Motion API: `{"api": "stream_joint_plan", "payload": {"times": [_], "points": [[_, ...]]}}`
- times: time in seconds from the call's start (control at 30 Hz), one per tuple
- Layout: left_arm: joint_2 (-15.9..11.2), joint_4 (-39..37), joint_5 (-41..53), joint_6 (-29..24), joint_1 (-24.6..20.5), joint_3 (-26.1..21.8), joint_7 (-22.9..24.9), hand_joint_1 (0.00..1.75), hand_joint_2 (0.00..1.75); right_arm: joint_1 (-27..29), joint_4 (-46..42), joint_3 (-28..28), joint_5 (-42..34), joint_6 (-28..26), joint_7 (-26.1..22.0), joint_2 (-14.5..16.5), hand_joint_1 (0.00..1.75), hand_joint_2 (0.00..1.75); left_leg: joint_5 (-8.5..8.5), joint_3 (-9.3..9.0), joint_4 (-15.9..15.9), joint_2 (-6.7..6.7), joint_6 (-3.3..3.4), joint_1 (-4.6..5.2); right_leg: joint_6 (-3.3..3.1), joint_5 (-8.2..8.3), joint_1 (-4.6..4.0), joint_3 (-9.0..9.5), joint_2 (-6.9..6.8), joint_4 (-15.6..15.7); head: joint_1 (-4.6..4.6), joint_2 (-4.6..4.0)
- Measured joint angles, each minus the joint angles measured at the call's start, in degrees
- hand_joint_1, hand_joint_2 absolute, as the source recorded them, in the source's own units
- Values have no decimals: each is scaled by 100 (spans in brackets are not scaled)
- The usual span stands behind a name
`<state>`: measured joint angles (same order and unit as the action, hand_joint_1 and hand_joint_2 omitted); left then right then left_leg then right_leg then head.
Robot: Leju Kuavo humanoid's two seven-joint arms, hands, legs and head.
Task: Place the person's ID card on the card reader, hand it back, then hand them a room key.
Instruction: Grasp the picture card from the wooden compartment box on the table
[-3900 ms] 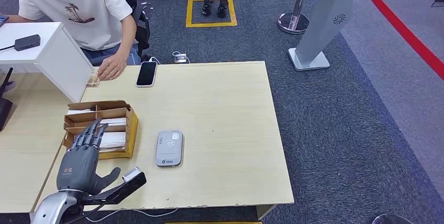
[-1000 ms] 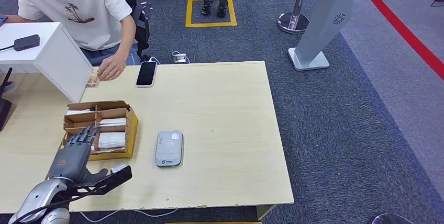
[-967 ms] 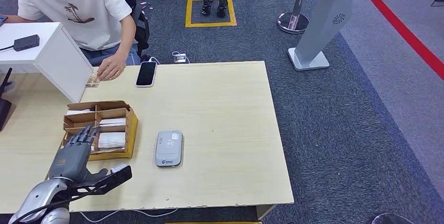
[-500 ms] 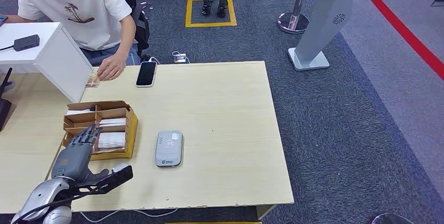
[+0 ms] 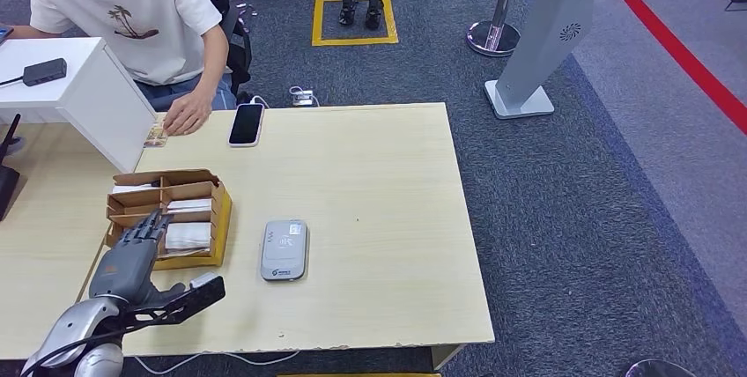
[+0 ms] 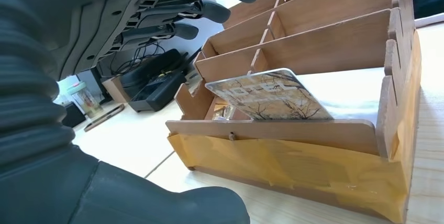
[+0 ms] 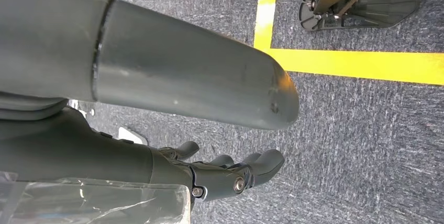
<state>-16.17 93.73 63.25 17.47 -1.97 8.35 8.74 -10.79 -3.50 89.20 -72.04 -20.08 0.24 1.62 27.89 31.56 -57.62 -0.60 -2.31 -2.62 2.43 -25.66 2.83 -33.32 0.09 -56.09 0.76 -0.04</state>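
Left hand (image 5: 123, 262) hovers at the near-left end of the wooden card box (image 5: 216, 214), fingers (image 6: 209, 9) straight and spread, holding nothing; fingertips sit over the box's nearest compartment, not touching the cards. In the left wrist view a room key card (image 6: 269, 96) with a tree-pattern print leans tilted in that nearest compartment, just beyond the fingers, clear gap between them. More white cards lie in the other slots. Card reader (image 5: 284, 249) lies flat on the bench (image 5: 370, 183), right of the box, apart from the left hand, nothing on top of it. ID card (image 5: 157, 136) rests on the far-left corner of the bench, right by the person's hand (image 5: 187, 114), well apart from the left hand. Black phone (image 5: 247, 123) lies beside it. Right hand (image 7: 230, 174) hangs down over grey carpet, fingers loosely curled, nothing in them.
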Motion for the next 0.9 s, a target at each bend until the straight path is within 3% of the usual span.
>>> {"api": "stream_joint_plan", "payload": {"times": [0.9], "points": [[-2,-99,-17,2,-46,0,-2,0,175,12,-14,0,5,13,17,0,0,0,0,0,0,0,0,0,0,0,0,0,0,0,1,0]]}}
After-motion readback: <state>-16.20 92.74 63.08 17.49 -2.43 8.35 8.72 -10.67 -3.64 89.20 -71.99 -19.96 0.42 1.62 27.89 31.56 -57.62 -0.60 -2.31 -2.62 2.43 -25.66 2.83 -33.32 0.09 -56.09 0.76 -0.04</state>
